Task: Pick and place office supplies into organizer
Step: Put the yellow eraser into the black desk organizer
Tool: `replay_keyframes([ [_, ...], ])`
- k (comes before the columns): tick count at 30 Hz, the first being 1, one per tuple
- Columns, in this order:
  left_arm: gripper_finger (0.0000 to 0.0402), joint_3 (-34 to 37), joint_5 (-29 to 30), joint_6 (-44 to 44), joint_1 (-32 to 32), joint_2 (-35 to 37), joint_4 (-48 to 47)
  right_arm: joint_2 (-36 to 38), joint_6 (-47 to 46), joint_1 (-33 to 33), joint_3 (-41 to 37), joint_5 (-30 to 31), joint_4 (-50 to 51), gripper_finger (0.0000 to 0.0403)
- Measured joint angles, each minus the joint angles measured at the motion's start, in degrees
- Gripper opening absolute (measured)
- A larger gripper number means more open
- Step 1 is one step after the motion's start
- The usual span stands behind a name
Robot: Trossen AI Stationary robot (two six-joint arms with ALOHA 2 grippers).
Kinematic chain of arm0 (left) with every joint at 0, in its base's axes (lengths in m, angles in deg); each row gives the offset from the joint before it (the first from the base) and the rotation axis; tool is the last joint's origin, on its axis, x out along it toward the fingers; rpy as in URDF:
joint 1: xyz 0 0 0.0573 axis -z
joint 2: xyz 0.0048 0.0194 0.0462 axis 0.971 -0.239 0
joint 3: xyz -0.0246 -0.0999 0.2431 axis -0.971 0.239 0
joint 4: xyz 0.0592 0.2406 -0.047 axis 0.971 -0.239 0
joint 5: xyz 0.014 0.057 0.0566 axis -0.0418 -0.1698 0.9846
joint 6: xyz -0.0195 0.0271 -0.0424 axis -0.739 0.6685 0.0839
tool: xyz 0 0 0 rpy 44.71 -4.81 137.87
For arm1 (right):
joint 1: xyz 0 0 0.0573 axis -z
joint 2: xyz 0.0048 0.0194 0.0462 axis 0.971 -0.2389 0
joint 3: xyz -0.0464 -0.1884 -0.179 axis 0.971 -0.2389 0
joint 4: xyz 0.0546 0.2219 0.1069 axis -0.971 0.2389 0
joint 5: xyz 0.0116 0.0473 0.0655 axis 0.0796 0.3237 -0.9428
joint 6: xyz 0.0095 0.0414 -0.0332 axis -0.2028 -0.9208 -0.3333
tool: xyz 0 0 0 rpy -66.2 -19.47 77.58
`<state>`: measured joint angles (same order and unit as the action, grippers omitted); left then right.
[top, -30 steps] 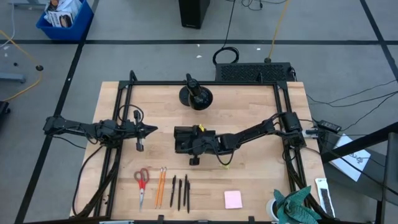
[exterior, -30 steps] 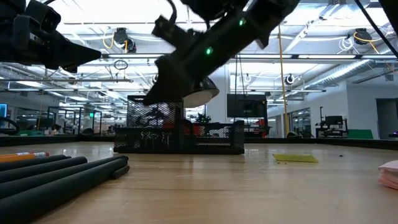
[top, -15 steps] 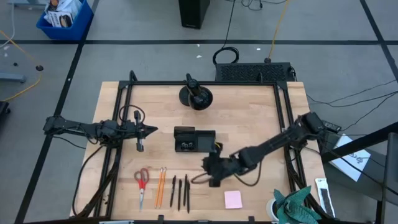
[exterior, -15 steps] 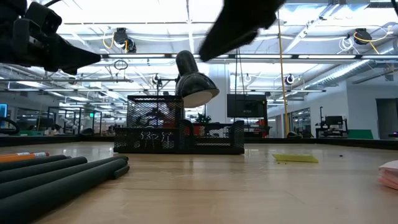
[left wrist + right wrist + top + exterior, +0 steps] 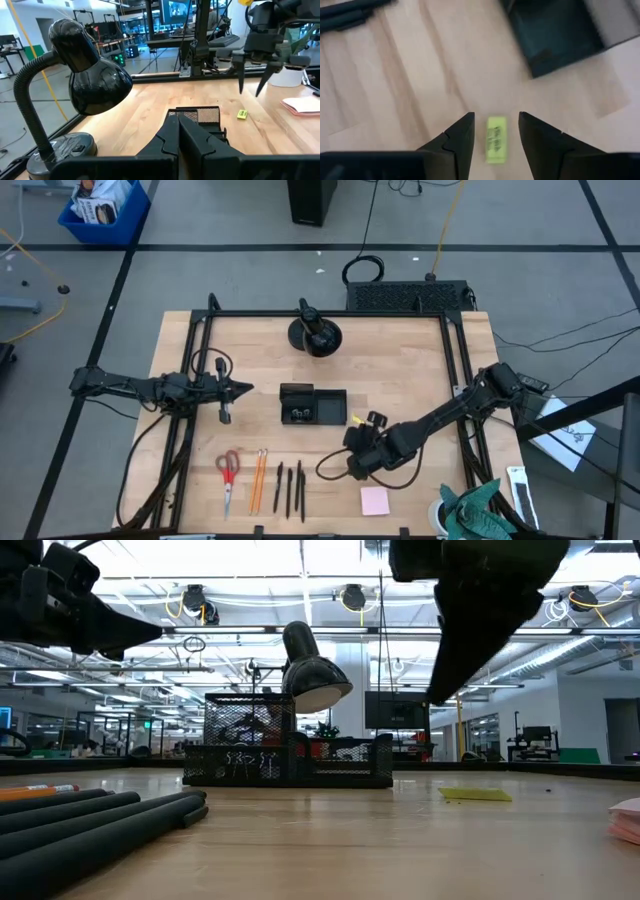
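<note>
A: The right gripper's [image 5: 495, 131] fingers [image 5: 457, 137] stood apart, and the tiny yellow item [image 5: 496, 139] lay on the tabletop [image 5: 395, 90] in the gap between them, not yet touched as far as I could judge. The gripper hung above it.

B: And where was the organizer [image 5: 313, 405]?

A: Near, but clearly apart from the yellow item; in the right wrist view a corner of it showed beyond the fingers. Some small dark things seemed to lie in one compartment.

B: So which step was it?

A: I think it was the approach to pick the yellow item. The next move would call for going down and closing on its narrow sides.

B: And the left gripper [image 5: 243, 388]?

A: It waited beside the organizer, fingers pressed together and empty. The red-handled scissors [image 5: 228, 472], pencils [image 5: 258, 478], pens [image 5: 289, 486] and sticky-note pad [image 5: 375, 500] lay along the front edge.
</note>
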<state>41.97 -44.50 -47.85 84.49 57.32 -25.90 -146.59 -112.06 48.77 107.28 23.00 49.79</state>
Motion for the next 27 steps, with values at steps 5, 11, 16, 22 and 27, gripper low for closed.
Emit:
replay_keyframes([
  [5, 0.0006, 0.0, 0.0, 0.0, 0.0, 0.0, -0.1, 0.0, -1.9, 1.2, -5.1, -5.7, -5.9, 0.015],
  [11, 0.0006, 0.0, -0.2, 0.0, 0.0, 0.0, -0.1, -0.1, -3.8, 3.2, -11.8, -8.5, -11.8, 0.015],
  [16, 0.0006, 0.0, -0.2, 0.0, 0.0, 0.0, -0.1, 0.2, -4.0, 4.2, -15.5, -9.8, -14.1, 0.0152],
  [22, 0.0006, 0.0, -0.2, 1.2, 0.0, 0.0, -0.1, 0.5, -1.3, 4.1, -20.1, -9.4, -22.3, 0.0145],
  [27, 0.0006, 0.0, -0.2, 1.0, 0.0, 0.0, -0.1, 0.3, -0.6, 4.1, -22.0, -8.8, -23.4, 0.0114],
])
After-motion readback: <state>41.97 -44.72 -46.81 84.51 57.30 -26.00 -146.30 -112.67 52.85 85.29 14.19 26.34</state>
